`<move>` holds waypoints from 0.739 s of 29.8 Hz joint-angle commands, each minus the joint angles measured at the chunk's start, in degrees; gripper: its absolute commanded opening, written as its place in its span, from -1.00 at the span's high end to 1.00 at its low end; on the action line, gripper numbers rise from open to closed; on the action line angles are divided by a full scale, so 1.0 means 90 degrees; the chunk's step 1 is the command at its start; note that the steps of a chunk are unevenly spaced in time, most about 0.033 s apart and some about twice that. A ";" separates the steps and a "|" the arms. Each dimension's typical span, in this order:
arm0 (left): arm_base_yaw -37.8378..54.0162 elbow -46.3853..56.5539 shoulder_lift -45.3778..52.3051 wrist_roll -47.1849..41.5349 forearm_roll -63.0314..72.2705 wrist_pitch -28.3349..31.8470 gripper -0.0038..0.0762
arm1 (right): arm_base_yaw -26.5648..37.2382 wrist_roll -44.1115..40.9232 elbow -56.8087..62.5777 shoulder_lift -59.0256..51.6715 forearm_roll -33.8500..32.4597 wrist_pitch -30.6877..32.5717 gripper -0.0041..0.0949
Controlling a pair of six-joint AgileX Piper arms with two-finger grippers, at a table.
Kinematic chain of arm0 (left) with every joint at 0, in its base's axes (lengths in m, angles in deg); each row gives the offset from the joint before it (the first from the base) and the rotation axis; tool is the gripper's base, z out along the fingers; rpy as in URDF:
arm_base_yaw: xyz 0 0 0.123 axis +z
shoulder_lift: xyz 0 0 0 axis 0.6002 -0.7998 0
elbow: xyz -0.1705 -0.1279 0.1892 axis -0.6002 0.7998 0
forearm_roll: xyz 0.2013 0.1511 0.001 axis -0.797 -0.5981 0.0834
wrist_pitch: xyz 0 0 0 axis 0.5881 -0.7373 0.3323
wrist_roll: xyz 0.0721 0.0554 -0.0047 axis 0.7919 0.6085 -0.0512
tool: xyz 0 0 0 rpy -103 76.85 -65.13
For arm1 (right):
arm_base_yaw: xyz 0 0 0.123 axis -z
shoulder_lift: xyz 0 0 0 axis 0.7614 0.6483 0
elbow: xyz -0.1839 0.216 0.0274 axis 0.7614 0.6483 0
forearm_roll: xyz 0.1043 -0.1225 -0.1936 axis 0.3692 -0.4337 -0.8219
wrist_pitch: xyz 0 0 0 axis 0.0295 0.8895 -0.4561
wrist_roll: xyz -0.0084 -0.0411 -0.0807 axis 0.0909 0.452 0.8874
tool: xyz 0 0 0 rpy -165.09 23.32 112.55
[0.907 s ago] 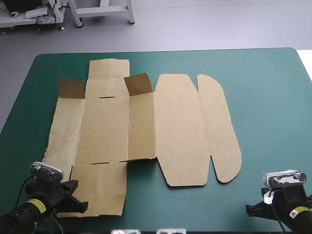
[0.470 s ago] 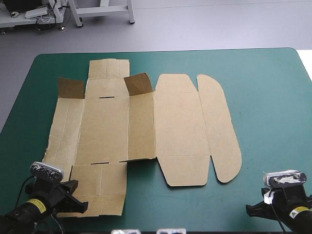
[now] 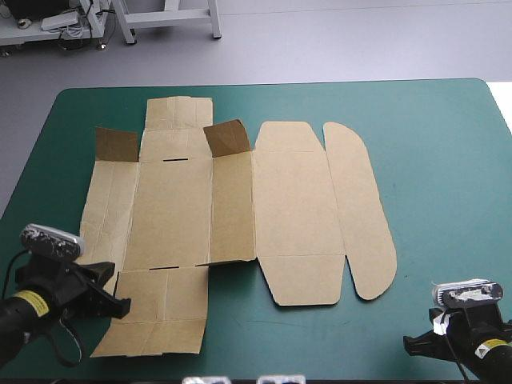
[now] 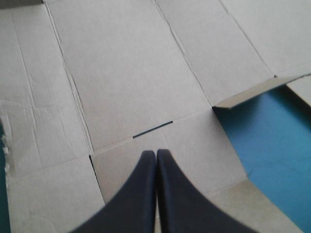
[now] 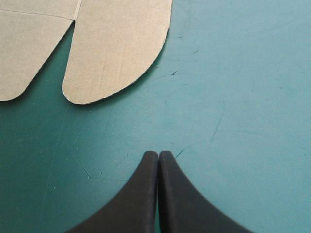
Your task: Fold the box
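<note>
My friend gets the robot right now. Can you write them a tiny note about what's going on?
The left tool is shut, gripping nothing, over the near left flap of the box.
The right tool is shut, gripping nothing, over the bare teal-green cover, short of the rounded flap.
The box lies spread flat; only two small far flaps stand up.
Done: no walls raised.
Left: all the folding.

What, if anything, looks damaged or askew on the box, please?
The box lies mostly flat, but its left outer panel is creased, with a ragged, torn edge toward its near end. Two far flaps stand raised.
</note>
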 commanded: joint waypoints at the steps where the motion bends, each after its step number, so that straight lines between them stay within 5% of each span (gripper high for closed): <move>1: -0.0037 -0.1074 -0.0754 -0.0007 0.0052 0.0091 0.93 | 0.0002 0.0026 -0.0166 0.0047 0.0052 -0.0335 0.94; 15: 0.0041 -0.2612 -0.3154 -0.0042 -0.0395 0.0804 0.93 | 0.0002 0.0026 -0.0166 0.0047 0.0052 -0.0335 0.94; 22: 0.1260 -0.2612 -0.3838 0.0315 0.0102 0.1049 0.93 | 0.0002 0.0026 -0.0166 0.0047 0.0052 -0.0335 0.94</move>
